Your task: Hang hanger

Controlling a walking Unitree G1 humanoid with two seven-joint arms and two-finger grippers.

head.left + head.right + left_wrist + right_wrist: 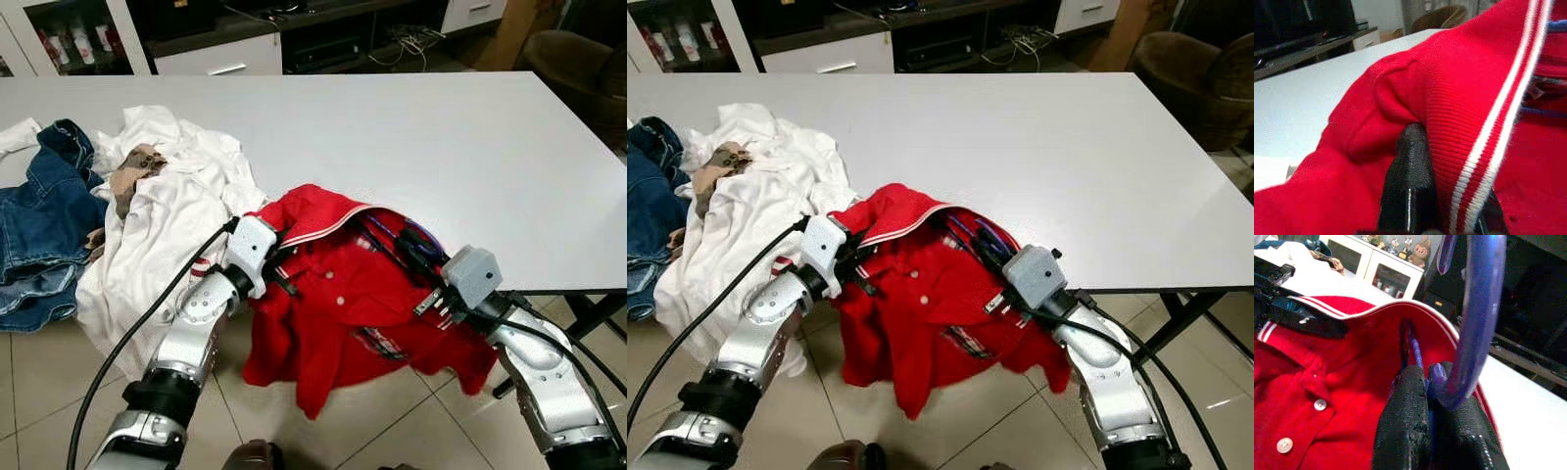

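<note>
You see one shirt (343,304) | left gripper (1415,196) pinches its collar (1488,132) | right gripper (1437,423) pinches one hanger (1476,318) | table (441,147)

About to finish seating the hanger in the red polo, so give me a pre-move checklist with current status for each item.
1. Right gripper clamped on the blue hanger: ok, fingers pinch it at the base of the hook.
2. Left gripper holding the red polo shirt at the striped collar: ok, collar fabric wraps its finger.
3. Collar opening held open: ok, it gapes between the grippers, with the hanger inside.
4. Hanger arms inside both shoulders: cannot tell, fabric covers them.
5. Shirt supported: not ok, much of it hangs off the white table edge toward the floor.
6. White garment clear of the polo: not ok, it lies against the left arm.
</note>
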